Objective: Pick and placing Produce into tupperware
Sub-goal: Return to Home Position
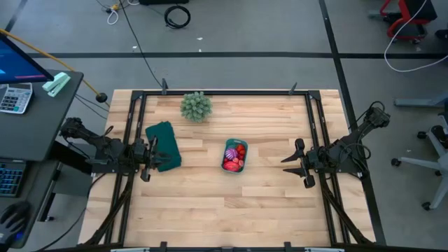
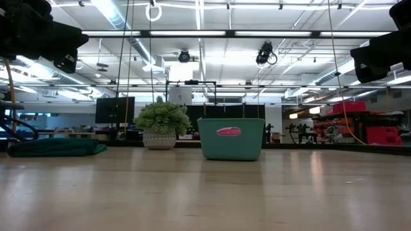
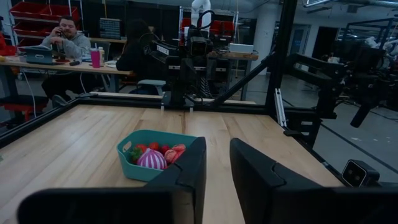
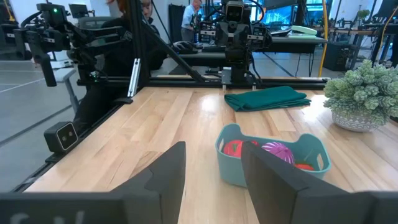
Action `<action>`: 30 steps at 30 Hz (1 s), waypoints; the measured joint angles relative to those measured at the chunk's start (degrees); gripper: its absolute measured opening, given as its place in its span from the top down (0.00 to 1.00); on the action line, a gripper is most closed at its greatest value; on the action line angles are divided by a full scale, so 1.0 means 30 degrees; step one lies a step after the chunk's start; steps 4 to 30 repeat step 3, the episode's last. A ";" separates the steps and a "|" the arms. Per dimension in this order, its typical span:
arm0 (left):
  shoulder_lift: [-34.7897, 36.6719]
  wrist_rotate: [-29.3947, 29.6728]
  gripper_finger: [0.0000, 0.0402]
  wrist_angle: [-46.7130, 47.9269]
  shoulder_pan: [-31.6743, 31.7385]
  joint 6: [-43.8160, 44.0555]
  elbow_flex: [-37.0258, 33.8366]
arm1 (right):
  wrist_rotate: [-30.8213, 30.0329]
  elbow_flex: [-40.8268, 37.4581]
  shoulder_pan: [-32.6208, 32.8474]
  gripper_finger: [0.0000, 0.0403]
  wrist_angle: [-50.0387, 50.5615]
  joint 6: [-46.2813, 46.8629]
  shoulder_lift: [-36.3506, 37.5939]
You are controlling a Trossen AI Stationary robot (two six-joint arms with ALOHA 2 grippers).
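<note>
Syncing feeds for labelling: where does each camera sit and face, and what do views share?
High: overhead, looking straight down; left gripper and right gripper flank the teal tub.
Low: table height, level across at tub and potted plant; arms at top corners.
Left wrist: on the left arm, past its open gripper toward the tub.
Right wrist: on the right arm, past its open gripper toward tub and green cloth.
Shared: all show the tub.

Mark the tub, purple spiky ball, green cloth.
teal tub (image 2: 231, 147), low view, front wall
purple spiky ball (image 3: 152, 160), left wrist view, striped side
green cloth (image 4: 266, 98), right wrist view, middle of its top
</note>
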State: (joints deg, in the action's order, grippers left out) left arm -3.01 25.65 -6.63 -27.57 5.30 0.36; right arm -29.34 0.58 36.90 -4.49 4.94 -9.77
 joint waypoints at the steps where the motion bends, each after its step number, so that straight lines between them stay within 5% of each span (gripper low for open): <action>1: 0.0003 0.0000 0.80 0.0005 0.0007 0.0007 0.0003 | -0.0007 0.0000 0.0002 0.59 0.0000 0.0000 -0.0003; 30: 0.0000 0.0000 0.80 0.0007 0.0007 0.0000 0.0000 | -0.0001 0.0000 -0.0002 0.59 -0.0007 -0.0001 -0.0001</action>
